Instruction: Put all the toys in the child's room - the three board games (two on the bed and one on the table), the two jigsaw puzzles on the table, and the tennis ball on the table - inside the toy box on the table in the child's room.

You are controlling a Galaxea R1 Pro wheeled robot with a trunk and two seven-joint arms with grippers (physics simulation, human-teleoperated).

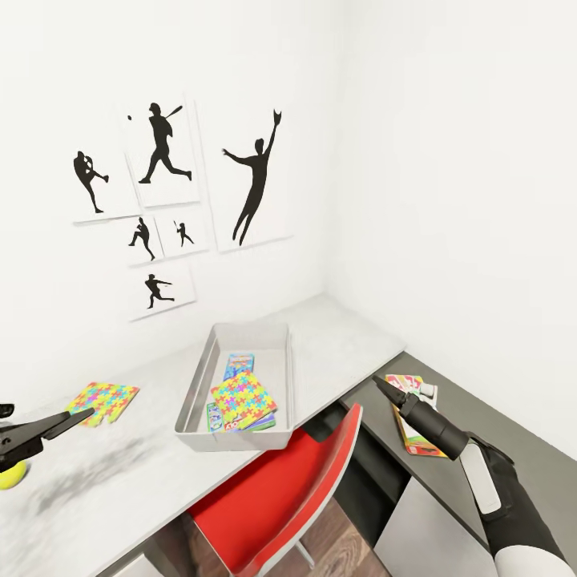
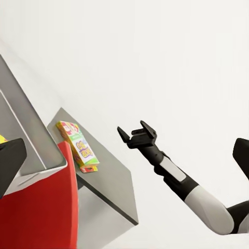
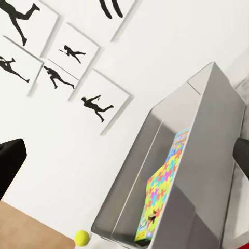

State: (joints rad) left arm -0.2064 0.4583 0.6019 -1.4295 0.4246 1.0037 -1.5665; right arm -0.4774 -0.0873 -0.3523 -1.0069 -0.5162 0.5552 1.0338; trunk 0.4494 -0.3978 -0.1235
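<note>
Right hand (image 2: 137,130) hanging open, empty, over lower dark grey bench (image 1: 481,449); left hand (image 1: 48,429) hovering beside yellow-green tennis ball (image 1: 11,476), can't tell its opening.

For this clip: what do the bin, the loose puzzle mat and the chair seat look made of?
Bin: smooth light grey, likely moulded plastic or painted metal; its inner walls show soft reflections. Puzzle mat: thin and flat with interlocking coloured pieces and a matte look, probably card. Chair seat: glossy red with a thin curved edge, which suggests a plastic shell. These are simulator renders, so all three are guesses.
</note>
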